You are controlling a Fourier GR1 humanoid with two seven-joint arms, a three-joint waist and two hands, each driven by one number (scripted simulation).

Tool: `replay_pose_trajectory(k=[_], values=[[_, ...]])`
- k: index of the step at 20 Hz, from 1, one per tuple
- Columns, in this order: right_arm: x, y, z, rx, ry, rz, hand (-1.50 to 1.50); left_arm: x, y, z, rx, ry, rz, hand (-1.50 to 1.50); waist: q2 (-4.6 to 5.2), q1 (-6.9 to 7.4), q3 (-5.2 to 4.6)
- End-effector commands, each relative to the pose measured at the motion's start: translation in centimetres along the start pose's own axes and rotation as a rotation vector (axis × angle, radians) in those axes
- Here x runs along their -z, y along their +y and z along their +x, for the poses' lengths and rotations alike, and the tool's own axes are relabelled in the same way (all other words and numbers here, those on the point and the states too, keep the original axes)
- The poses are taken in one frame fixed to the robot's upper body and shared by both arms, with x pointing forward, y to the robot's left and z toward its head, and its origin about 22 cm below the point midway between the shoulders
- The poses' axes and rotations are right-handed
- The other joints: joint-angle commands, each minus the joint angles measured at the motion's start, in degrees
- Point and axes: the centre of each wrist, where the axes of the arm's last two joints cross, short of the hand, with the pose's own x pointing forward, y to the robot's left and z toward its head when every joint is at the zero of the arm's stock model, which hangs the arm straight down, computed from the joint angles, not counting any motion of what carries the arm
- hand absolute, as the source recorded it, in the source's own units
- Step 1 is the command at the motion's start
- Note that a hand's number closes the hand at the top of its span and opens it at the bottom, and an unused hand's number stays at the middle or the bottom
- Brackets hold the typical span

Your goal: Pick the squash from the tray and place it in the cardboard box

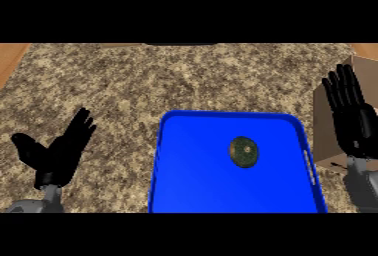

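Head view — squash [244, 152] lies in blue tray [184, 165].

No writing, label, brand mark, number or sign can be read anywhere in the head view.
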Motion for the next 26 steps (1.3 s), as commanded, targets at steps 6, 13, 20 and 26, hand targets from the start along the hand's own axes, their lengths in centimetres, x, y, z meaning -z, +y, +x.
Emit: replay_pose_trajectory(k=[6, 13, 20, 26], values=[[6.0, 0.2, 14.0, -0.077, -0.408, 0.441, -1.50, 1.5, -1.6, 9.7, 0.429, -0.462, -0.221, 0.00, -0.44, 0.05, -0.18], [5.2, -3.6, 9.1, -0.434, -0.429, 0.637, -1.50, 1.9, -1.7, 6.3, 0.460, -0.449, -0.306, 0.00, 0.88, 0.91, -0.15], [5.2, -2.3, 10.1, -0.715, -0.544, 0.842, -1.50, 3.0, -1.9, 8.5, 0.451, -0.468, -0.279, 0.00, 0.53, 0.52, -0.20], [4.4, 0.5, 13.8, -1.046, -0.470, 1.029, -1.50, 2.8, -3.2, 8.7, 0.467, -0.457, -0.279, 0.00, 0.15, 0.13, -0.27]])
